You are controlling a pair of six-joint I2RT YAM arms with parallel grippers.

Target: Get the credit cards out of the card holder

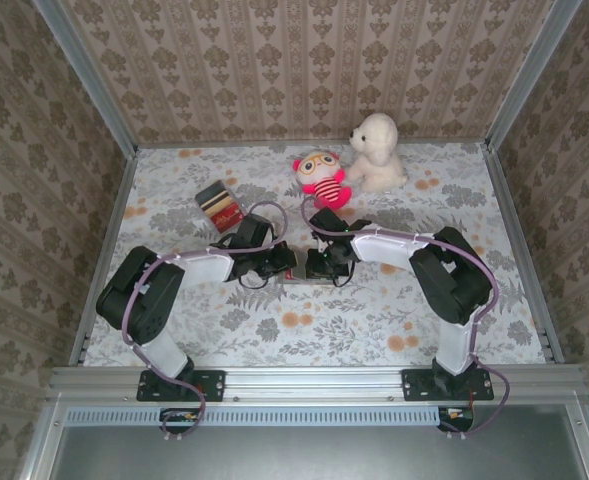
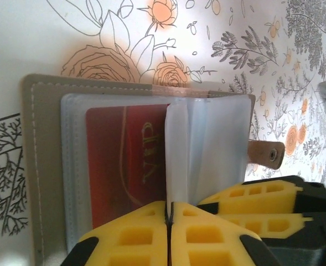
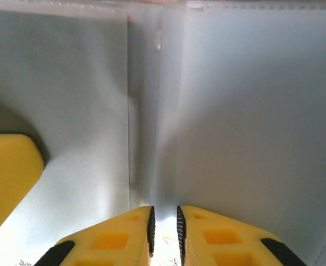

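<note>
The grey card holder (image 2: 44, 166) lies open on the flowered table, its clear sleeves fanned out. A red credit card (image 2: 124, 166) sits inside a left sleeve. My left gripper (image 2: 169, 208) is shut on the lower edge of one clear sleeve (image 2: 176, 155), which stands upright at the centre crease. From above, the left gripper (image 1: 289, 265) and right gripper (image 1: 314, 266) meet tip to tip over the holder. The right gripper (image 3: 164, 213) has a narrow gap between its jaws at the edge of the pale sleeves (image 3: 234, 111), with the table pattern showing through the gap.
A small stack of loose cards (image 1: 219, 206), dark, red and gold, lies at the back left. A pink-and-red plush (image 1: 323, 180) and a white plush dog (image 1: 377, 152) stand at the back. The holder's snap tab (image 2: 265, 154) sticks out on the right. Papered walls enclose the table.
</note>
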